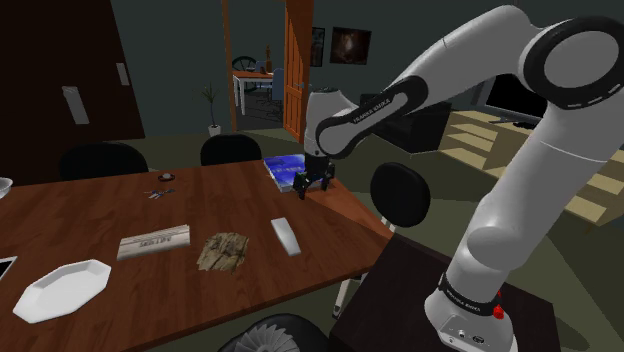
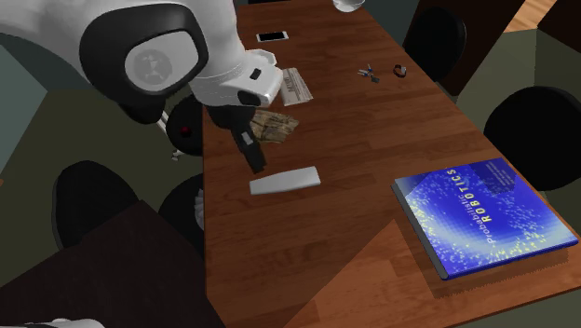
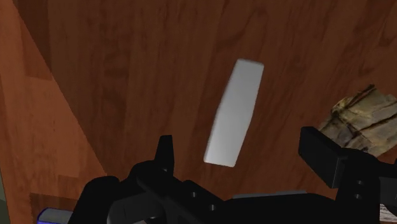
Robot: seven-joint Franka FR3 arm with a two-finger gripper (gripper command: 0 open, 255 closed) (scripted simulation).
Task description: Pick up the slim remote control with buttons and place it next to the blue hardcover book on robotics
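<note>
Remote lies flat on the brown table under my wide-open gripper, untouched; I judge it light, stiff and slick, best pinched across its narrow middle.

Shoulder view is dim overall: the chairs sink to near black, and the brightest spots are the white arm, the blue book and the lit room past the orange door at the far end. In the second exterior view the table is evenly warm, with a broad brighter patch across its end by the book. Wrist view has flat light on the pale remote and lighter wood toward the table edge.
</note>
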